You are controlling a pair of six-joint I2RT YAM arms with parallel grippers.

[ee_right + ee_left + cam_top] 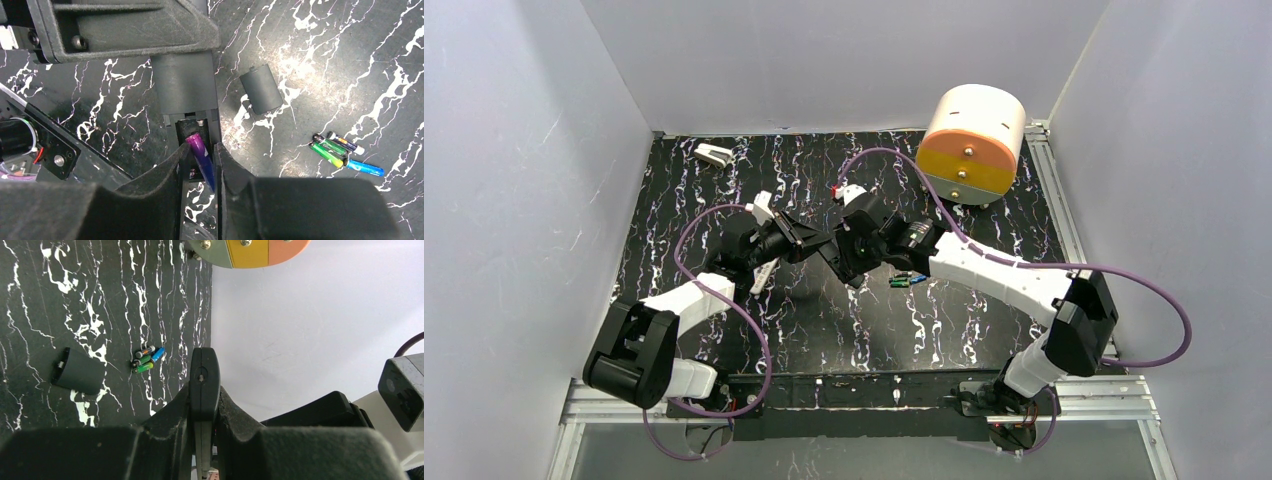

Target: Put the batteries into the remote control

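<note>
You are at the first insertion, by my judgement; the cover [261, 90] is off and lies flat on the black marbled table [350, 45]; the remote control [185, 85] has its bay open, with a contact spring showing at the bay's head; the rest of the bay is hidden behind the fingers, so you cannot say whether any cell is seated. Your left gripper [204, 396] is clamped on the remote's body and holds it up over the middle of the table. Your right gripper [201, 156] has a purple-and-blue battery [196, 144] between its fingers, nose at the mouth of the bay, aslant against one finger; the jaws stand a little apart, and you cannot tell whether they truly pinch it. Left to do, as I read it: seat this cell; fetch more from the loose batteries [342, 152] clustered near the cover; refit the cover. The remote looks dark grey, slim and matte; edge-on in the left wrist view it is a thin black slab.
</note>
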